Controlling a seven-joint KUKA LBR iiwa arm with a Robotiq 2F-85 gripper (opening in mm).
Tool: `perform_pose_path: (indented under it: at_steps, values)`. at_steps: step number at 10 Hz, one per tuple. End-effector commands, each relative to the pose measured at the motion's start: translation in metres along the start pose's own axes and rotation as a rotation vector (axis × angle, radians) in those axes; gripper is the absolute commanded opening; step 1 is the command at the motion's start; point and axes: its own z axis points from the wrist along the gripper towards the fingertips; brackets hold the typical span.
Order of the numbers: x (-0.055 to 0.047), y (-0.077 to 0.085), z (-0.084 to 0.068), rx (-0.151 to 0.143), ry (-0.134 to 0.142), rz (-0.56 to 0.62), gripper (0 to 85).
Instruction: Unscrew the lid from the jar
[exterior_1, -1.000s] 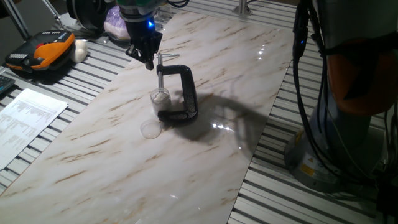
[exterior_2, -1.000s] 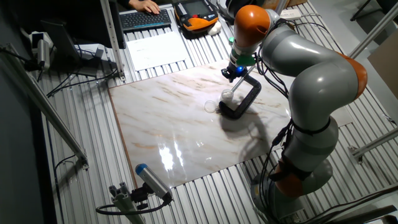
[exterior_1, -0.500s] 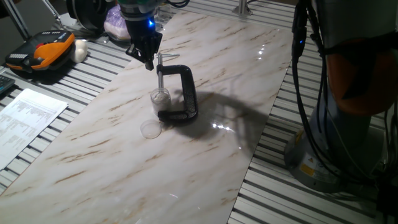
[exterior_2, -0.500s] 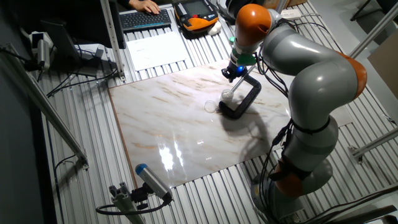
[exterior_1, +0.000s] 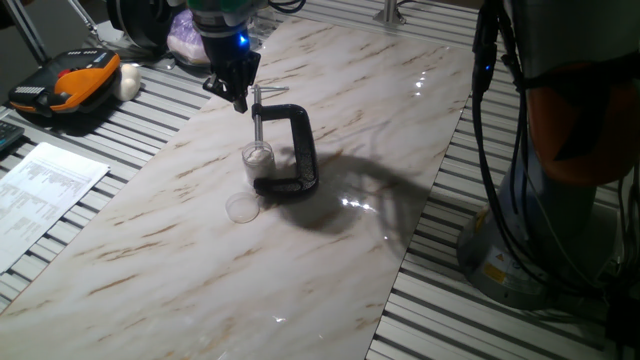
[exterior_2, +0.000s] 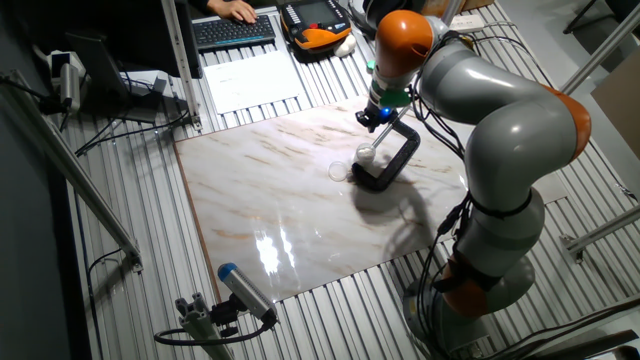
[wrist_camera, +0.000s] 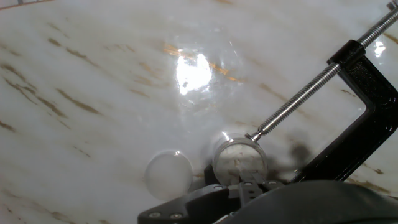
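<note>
The small clear jar (exterior_1: 257, 160) (exterior_2: 366, 156) stands upright on the marble board, at the end of the screw of a black C-clamp (exterior_1: 300, 150) (wrist_camera: 364, 106). In the hand view I look down on the jar (wrist_camera: 240, 163). The whitish round lid (exterior_1: 241, 208) (exterior_2: 338, 170) (wrist_camera: 168, 173) lies flat on the board beside the jar, apart from it. My gripper (exterior_1: 239, 100) (exterior_2: 374, 120) (wrist_camera: 242, 186) hangs above the jar. Its fingers look closed together with nothing between them.
The marble board (exterior_1: 330, 90) lies on a slatted metal table. An orange and black pendant (exterior_1: 65, 85) and printed sheets (exterior_1: 35, 195) sit at its left side. The arm's base and cables (exterior_1: 540, 170) stand to the right.
</note>
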Motion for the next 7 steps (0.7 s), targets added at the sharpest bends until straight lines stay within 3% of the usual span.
perform_pose_path:
  at_steps: [1,7]
  values:
    - [0.0001,0.0001,-0.0001,-0.003,0.0,0.0,0.0]
    - [-0.0018,0.0002,0.0016,-0.004,0.013,0.009,0.0]
